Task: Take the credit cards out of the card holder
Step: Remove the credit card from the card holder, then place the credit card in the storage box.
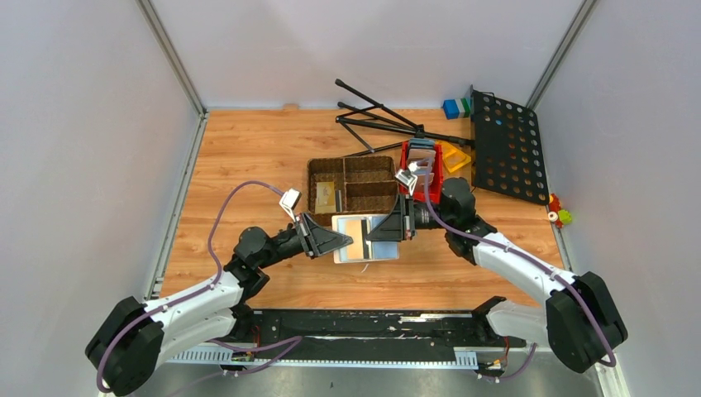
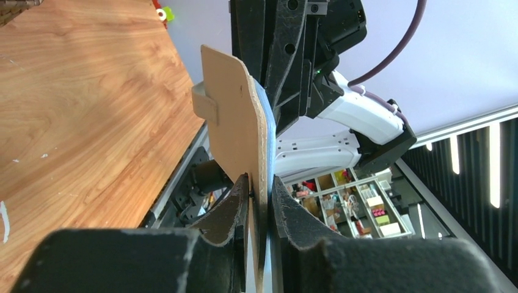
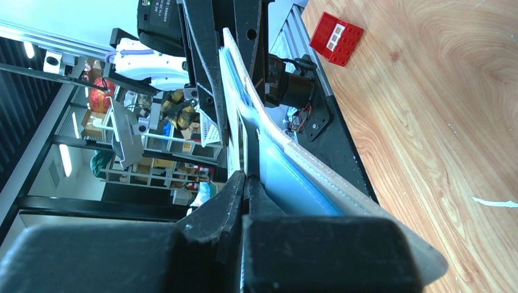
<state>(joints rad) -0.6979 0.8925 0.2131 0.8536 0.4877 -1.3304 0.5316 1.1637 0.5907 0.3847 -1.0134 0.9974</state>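
Note:
The card holder (image 1: 357,250) hangs spread open above the table between both arms, beige outside (image 2: 235,110) and pale blue inside (image 3: 293,177). My left gripper (image 1: 347,241) grips its left flap, one finger on each face (image 2: 261,183). From the right, my right gripper (image 1: 372,234) reaches into the holder. Its jaws are pressed together (image 3: 245,177) on the thin whitish edge of a credit card (image 3: 235,134) that stands in the blue pocket. A tan card (image 1: 325,197) lies in the woven basket. Other cards are hidden.
The brown basket (image 1: 351,169) sits just behind the holder. A red bin (image 1: 407,169) holding other wallets stands to its right. A black perforated stand (image 1: 504,145) and its legs (image 1: 380,116) lie at the back right. A red brick (image 3: 335,38) lies on the wood.

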